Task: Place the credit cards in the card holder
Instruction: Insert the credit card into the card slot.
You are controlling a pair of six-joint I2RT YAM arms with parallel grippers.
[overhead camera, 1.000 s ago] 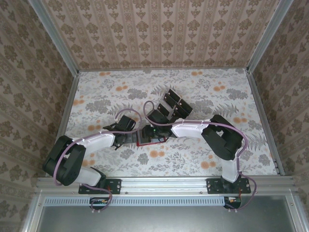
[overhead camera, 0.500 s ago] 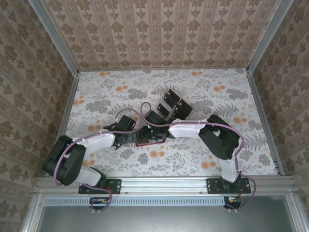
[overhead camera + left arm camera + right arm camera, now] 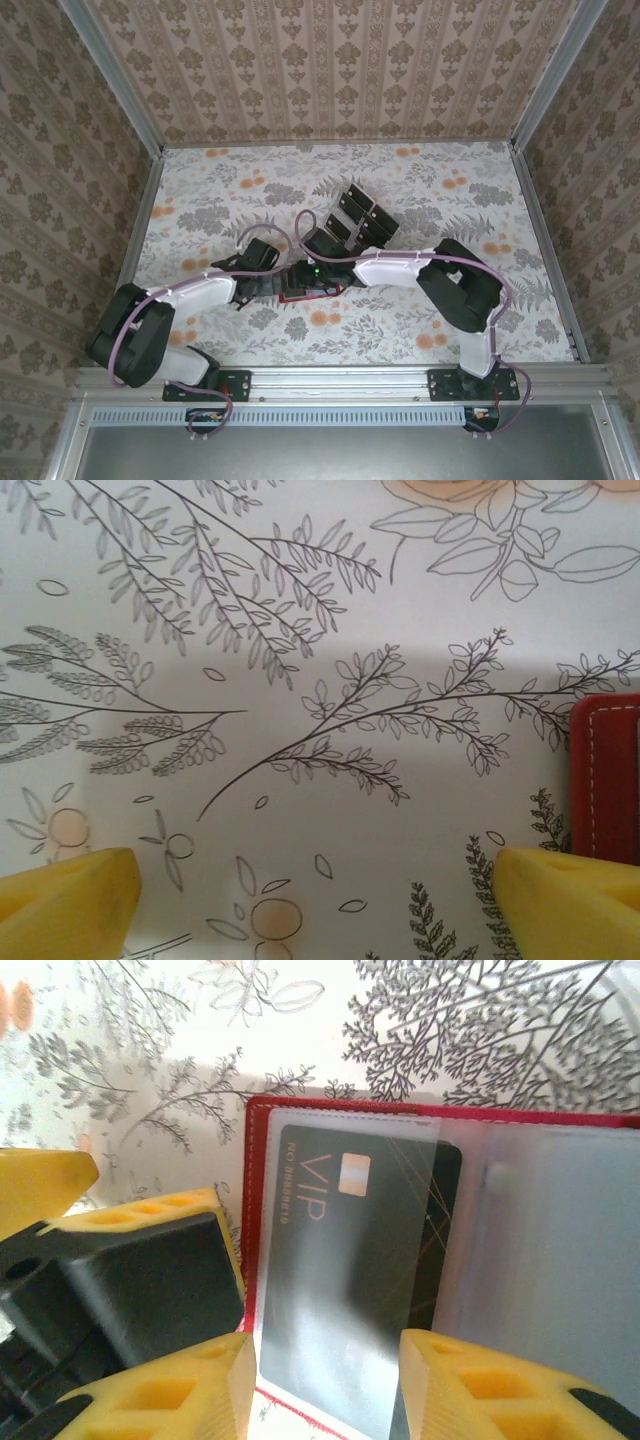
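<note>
The red card holder (image 3: 255,1210) lies open on the flowered table, its greyish clear sleeve facing up. A black credit card (image 3: 350,1250) marked VIP sits part way in that sleeve, one long side sticking out of it within the holder. My right gripper (image 3: 328,1360) is part open at the card's near end, one finger against each long side. My left gripper (image 3: 315,880) stands wide open over bare cloth, with the holder's red edge (image 3: 608,780) just beyond its right finger (image 3: 560,905). From above, both grippers (image 3: 272,287) (image 3: 313,279) meet at the holder (image 3: 305,296).
Several more black credit cards (image 3: 360,213) stand in a group behind the holder, just right of centre. One left finger (image 3: 130,1260) rests close against the holder's left edge. Patterned walls close off the table on three sides.
The right wrist has shifted slightly left over the holder. The left gripper has hardly moved. Both grips look the same.
</note>
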